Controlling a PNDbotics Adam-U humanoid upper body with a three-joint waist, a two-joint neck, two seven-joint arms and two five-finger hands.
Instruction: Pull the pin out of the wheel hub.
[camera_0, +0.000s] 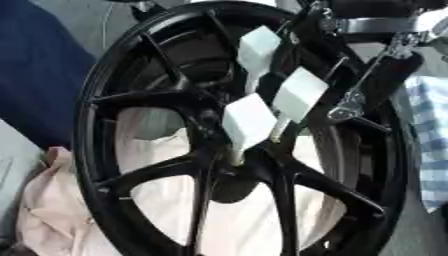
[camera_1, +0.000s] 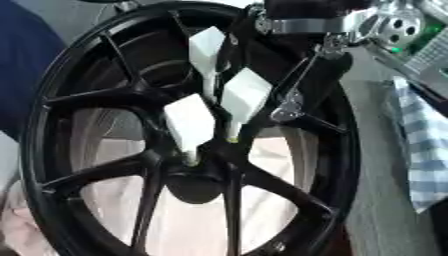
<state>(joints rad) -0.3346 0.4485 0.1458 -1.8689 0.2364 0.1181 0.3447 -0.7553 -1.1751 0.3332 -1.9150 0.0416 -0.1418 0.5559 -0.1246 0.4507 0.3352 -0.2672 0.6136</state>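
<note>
A black spoked wheel lies flat and fills both views, with its hub low in the middle. Three white pins with thick block-like heads rise from the hub area: the lowest, a second to its right, and a third highest. My right arm comes in from the upper right, showing a silver wrist joint. Its dark right hand reaches in over the wheel, with its fingers in among the pins. My left hand shows in neither view.
A pale pink cloth lies under and behind the wheel. Dark blue fabric fills the left side. A blue-and-white checked cloth hangs at the right edge. A green board sits on the arm at the upper right.
</note>
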